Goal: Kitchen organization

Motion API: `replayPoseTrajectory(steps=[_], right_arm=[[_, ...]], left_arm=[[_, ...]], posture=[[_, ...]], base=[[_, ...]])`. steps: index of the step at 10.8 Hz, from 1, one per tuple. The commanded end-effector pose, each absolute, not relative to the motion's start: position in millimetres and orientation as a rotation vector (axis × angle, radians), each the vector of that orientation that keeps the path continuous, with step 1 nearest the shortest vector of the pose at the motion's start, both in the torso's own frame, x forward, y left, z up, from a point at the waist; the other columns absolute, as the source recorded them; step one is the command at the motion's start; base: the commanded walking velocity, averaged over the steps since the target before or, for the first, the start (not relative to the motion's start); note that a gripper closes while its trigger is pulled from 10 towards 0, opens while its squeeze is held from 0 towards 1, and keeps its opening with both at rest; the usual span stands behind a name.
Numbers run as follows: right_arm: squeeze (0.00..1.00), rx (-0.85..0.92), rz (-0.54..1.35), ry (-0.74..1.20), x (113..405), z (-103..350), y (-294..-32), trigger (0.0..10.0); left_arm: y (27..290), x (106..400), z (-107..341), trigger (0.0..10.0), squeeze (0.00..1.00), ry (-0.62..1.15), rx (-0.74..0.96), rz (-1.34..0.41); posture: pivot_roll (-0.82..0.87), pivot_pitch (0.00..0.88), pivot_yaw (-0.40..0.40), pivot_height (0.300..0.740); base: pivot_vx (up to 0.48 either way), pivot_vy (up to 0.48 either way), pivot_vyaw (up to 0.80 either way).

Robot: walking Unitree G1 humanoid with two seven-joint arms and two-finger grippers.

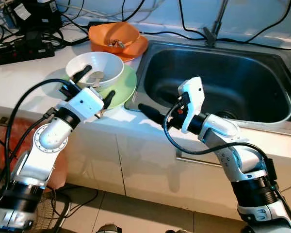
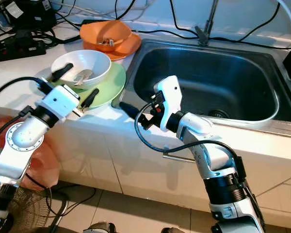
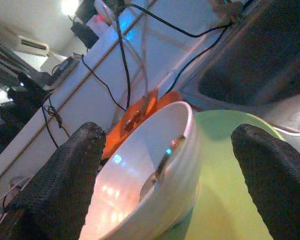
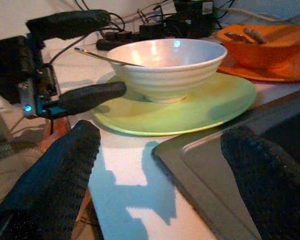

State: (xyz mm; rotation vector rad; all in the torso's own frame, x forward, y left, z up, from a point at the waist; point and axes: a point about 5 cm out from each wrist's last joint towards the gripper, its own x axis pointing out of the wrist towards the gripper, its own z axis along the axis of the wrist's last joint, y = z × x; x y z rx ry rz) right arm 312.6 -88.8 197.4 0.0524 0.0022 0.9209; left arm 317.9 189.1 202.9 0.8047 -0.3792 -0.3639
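Your left gripper (image 1: 93, 83) spread its jaws wide around the white bowl (image 1: 98, 68), stacked on the green plate (image 1: 122, 87) at the bench edge beside the sink (image 1: 262, 104). A careless squeeze risked tipping its spoon (image 2: 82, 75). Your right gripper (image 1: 150, 114) hovered open-jawed.

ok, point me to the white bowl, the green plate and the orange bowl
white bowl (image 1: 106, 68): left eye view, inner wall on the sink side.
green plate (image 1: 127, 86): left eye view, bare rim beside the sink.
orange bowl (image 1: 117, 32): left eye view, inner wall above the scraps inside.
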Motion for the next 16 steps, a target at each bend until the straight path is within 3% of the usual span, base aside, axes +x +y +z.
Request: replayPoseTrajectory(steps=[1, 2, 3, 4, 5, 7, 16], right_arm=[[0.00, 0.061, 0.953, -0.001, 306, 200, -90, 10.0], [0.00, 0.064, 0.955, 0.003, 305, 200, -90, 10.0], [0.00, 0.063, 0.947, 0.007, 305, 201, -91, 10.0], [0.00, 0.061, 0.946, 0.007, 305, 202, -91, 10.0], [0.00, 0.062, 0.945, 0.006, 304, 203, -91, 10.0], [0.00, 0.065, 0.945, 0.006, 303, 203, -91, 10.0], [0.00, 0.064, 0.940, 0.025, 299, 196, -88, 10.0]], left_arm=[[189, 321, 202, 7.2, 0.00, -0.373, 0.846, -0.396], [192, 325, 201, 3.9, 0.00, -0.368, 0.855, -0.405], [197, 329, 201, 2.6, 0.00, -0.364, 0.864, -0.407], [199, 331, 201, 2.6, 0.00, -0.361, 0.866, -0.405], [202, 334, 199, 0.9, 0.00, -0.359, 0.869, -0.409], [202, 336, 197, 0.0, 0.00, -0.368, 0.873, -0.423], [190, 342, 193, 0.0, 0.00, -0.412, 0.862, -0.511]], posture=[[0.12, 0.076, 0.014, 0.740], [0.12, 0.076, 0.012, 0.740], [0.11, 0.074, 0.011, 0.740], [0.11, 0.074, 0.011, 0.740], [0.11, 0.074, 0.011, 0.740], [0.11, 0.073, 0.010, 0.740], [0.10, 0.078, 0.017, 0.740]], base=[[0.000, 0.000, 0.00], [0.000, 0.000, 0.00], [0.000, 0.000, 0.00], [0.000, 0.000, 0.00], [0.000, 0.000, 0.00], [0.000, 0.000, 0.00], [0.000, 0.000, 0.00]])
